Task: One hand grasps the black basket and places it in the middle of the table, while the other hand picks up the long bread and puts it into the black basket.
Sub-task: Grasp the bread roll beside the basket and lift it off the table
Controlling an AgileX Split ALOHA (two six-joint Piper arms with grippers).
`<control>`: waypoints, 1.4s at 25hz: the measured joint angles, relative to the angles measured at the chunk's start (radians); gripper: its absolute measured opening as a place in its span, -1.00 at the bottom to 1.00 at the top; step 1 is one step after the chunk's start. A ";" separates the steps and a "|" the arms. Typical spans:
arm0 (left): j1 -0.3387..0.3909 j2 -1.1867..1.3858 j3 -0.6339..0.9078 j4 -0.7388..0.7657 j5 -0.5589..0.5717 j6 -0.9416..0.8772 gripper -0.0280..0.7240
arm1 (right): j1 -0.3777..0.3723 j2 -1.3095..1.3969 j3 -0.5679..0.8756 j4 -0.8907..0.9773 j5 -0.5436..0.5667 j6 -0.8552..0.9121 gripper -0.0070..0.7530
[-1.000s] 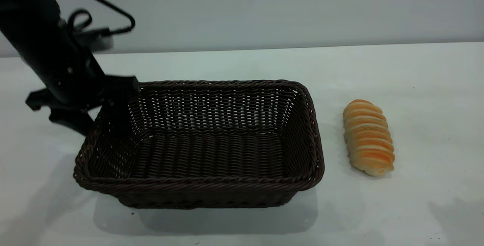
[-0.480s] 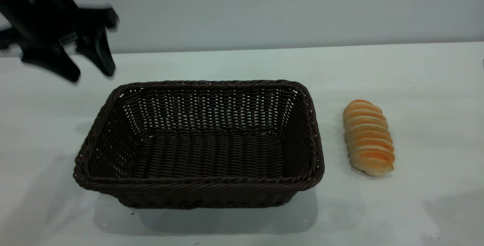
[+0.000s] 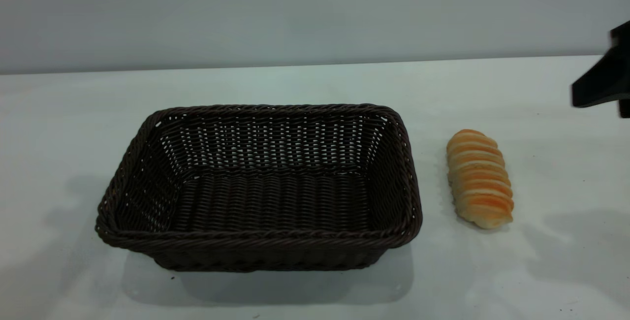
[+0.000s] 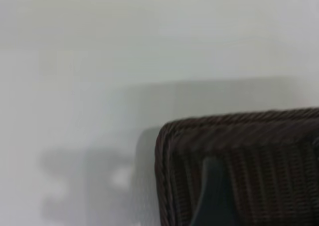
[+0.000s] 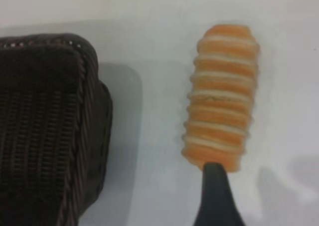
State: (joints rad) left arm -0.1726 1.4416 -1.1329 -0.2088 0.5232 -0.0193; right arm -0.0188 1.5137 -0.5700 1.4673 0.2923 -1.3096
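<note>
The black basket (image 3: 261, 187) stands empty in the middle of the white table (image 3: 315, 83). The long bread (image 3: 480, 178) lies on the table just right of it, ridged top up. My right gripper (image 3: 600, 106) hangs open at the exterior view's right edge, above and beyond the bread, holding nothing. In the right wrist view one of its fingers (image 5: 214, 191) points at the bread's (image 5: 222, 96) near end. My left gripper (image 4: 249, 196) is out of the exterior view. In its wrist view one finger (image 4: 213, 191) shows over the basket's corner (image 4: 172, 136), open and empty.
A grey wall runs behind the table's far edge. Bare table lies left of the basket (image 3: 54, 138) and right of the bread (image 3: 566, 172). The basket's rim (image 5: 82, 86) is about one bread width from the loaf.
My left gripper moved away from the basket's left rim, rose and left the exterior view up and to the left. My right gripper has come in at the right edge. Basket and bread stayed put.
</note>
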 joint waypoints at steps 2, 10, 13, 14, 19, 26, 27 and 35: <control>0.000 -0.046 0.000 0.000 0.003 0.000 0.60 | 0.034 0.053 -0.018 0.055 -0.022 -0.058 0.39; 0.000 -0.194 0.000 0.000 0.010 0.019 0.60 | 0.120 0.277 -0.109 0.197 -0.108 -0.217 0.40; 0.000 -0.231 0.000 0.001 0.010 0.019 0.60 | 0.120 0.361 -0.143 0.207 -0.112 -0.222 0.40; 0.000 -0.242 0.000 0.001 0.010 0.019 0.60 | 0.120 0.384 -0.153 0.207 -0.112 -0.222 0.40; 0.000 -0.265 0.001 0.004 0.015 0.026 0.60 | 0.120 0.461 -0.204 0.212 -0.077 -0.222 0.40; 0.000 -0.269 0.006 0.004 0.023 0.026 0.60 | 0.133 0.542 -0.260 0.215 -0.041 -0.223 0.40; 0.000 -0.269 0.007 0.004 0.026 0.026 0.60 | 0.139 0.556 -0.266 0.218 -0.041 -0.226 0.40; 0.000 -0.269 0.008 0.004 0.029 0.030 0.60 | 0.140 0.639 -0.284 0.317 0.011 -0.327 0.24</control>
State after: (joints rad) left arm -0.1726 1.1722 -1.1248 -0.2044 0.5518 0.0109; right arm 0.1210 2.1530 -0.8539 1.7845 0.3037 -1.6362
